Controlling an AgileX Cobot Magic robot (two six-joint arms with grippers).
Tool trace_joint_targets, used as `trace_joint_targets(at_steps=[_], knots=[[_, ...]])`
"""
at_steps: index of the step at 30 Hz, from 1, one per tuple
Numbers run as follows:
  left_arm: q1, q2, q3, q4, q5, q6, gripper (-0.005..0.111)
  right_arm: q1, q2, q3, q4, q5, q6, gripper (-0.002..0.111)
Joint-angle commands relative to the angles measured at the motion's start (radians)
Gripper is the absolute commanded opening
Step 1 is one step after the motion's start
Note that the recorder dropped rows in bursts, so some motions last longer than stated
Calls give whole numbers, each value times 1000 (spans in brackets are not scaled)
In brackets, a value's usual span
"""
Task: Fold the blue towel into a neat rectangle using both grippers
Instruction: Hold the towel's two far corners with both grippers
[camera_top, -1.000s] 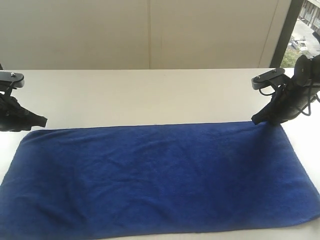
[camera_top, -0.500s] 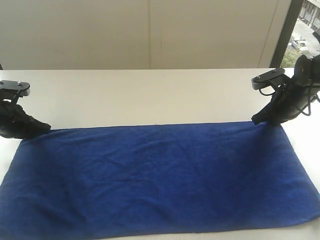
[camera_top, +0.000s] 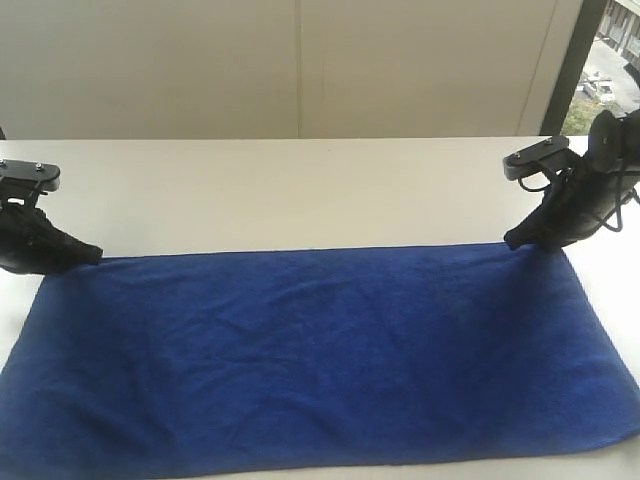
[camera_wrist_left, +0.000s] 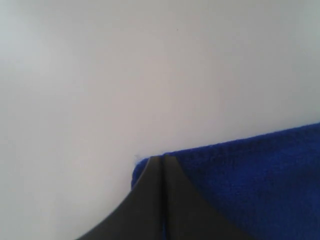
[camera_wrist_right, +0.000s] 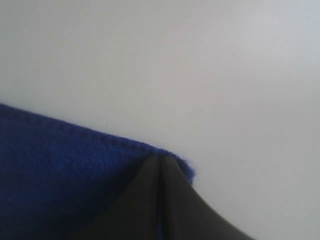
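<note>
Exterior view: blue towel (camera_top: 320, 350) lies flat on the table (camera_top: 300, 190), long axis left to right along the near edge. Left wrist view: left gripper (camera_wrist_left: 162, 161) is clenched on its far-left corner. Right wrist view: right gripper (camera_wrist_right: 159, 159) is clenched on its far-right corner.

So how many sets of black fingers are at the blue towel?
2. The left gripper sits at the towel's far left corner, the right gripper at its far right corner. No others in view.

Exterior: near side, raised, facing far wall (camera_top: 150, 70). Wrist views: close above blue towel (camera_top: 320, 360) far corners, shared with exterior.
</note>
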Motion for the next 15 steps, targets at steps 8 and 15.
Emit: trace_joint_targets(at_steps=[8, 15], knots=[[1, 13, -1, -3, 3, 28, 0, -11, 20, 5, -59, 9, 6, 0], [1, 11, -1, -3, 18, 28, 0, -11, 13, 5, -59, -42, 6, 0]])
